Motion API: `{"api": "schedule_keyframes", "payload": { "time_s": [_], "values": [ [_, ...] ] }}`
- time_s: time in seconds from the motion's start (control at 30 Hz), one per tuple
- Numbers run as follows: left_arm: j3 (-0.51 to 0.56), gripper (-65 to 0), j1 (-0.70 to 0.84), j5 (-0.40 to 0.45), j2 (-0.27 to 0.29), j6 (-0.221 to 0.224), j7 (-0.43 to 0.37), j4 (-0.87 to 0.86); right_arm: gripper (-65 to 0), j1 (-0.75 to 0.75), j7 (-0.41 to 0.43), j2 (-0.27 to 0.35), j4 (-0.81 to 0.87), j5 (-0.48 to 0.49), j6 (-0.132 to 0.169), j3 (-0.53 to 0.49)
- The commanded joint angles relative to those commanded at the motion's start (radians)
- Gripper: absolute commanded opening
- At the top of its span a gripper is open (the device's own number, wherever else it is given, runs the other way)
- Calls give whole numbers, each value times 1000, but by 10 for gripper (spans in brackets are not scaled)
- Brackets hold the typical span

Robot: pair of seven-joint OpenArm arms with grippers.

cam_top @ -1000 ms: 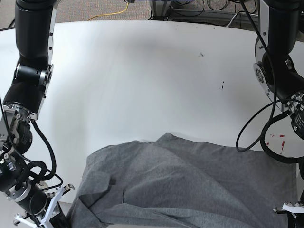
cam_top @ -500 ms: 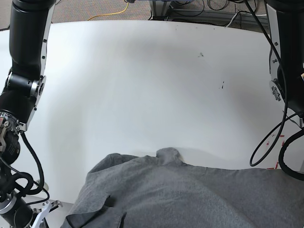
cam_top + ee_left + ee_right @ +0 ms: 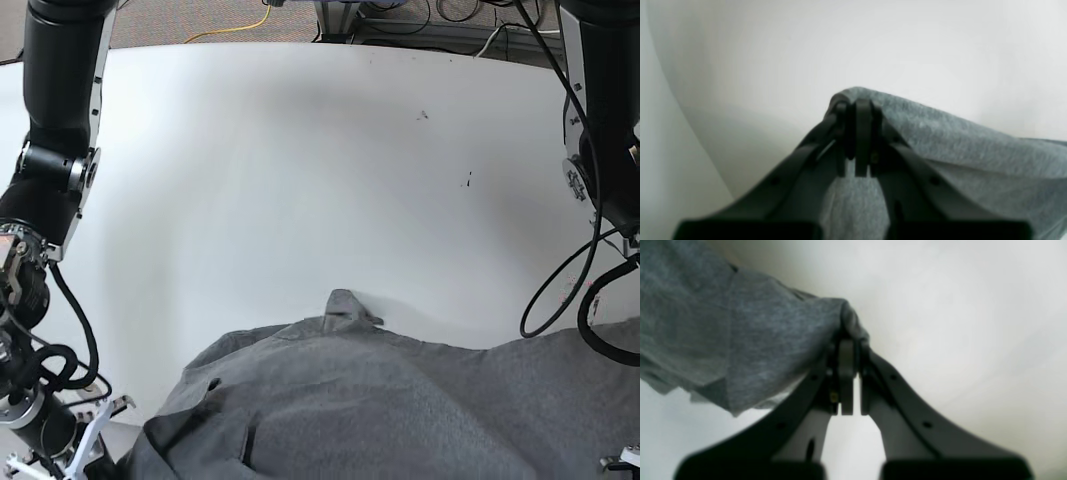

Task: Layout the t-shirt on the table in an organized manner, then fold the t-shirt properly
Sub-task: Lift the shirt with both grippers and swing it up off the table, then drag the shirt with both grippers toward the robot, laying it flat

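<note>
The dark grey t-shirt point(image 3: 400, 410) lies wrinkled at the near edge of the white table point(image 3: 300, 180), with a small peak of cloth at its far edge. In the left wrist view my left gripper point(image 3: 858, 106) is shut on a fold of the t-shirt point(image 3: 957, 143), held above the table. In the right wrist view my right gripper point(image 3: 848, 345) is shut on another fold of the t-shirt point(image 3: 740, 326). In the base view the right gripper point(image 3: 70, 450) is at the bottom left by the shirt's corner. The left gripper point(image 3: 622, 462) barely shows at the bottom right.
Small dark specks point(image 3: 423, 115) mark the table's far right part. Red tape marks point(image 3: 580, 285) sit near the right edge, behind a hanging black cable loop point(image 3: 545, 300). Cables point(image 3: 240, 25) lie on the floor beyond the far edge.
Both arms have drawn back toward the near edge and dragged the t-shirt with them. Its far edge now lies nearer the front, with a small peak of cloth at the middle.
</note>
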Motion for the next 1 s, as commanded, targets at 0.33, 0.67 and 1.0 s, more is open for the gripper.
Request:
{"api": "schedule_keyframes", "payload": {
  "time_s": [0.33,0.67,1.0],
  "values": [
    [-81,-642,244,-75,0,0,15,38,-650,-270,-2,-6,155,0,0,55],
    [-141,-644,548,-140,0,0,15,118,-650,-508,-2,-6,270,34,0,71],
    [-262,-644,838,-264,-6,0,17,126,-650,-674,-35,0,270,176,0,203]
  ]
}}
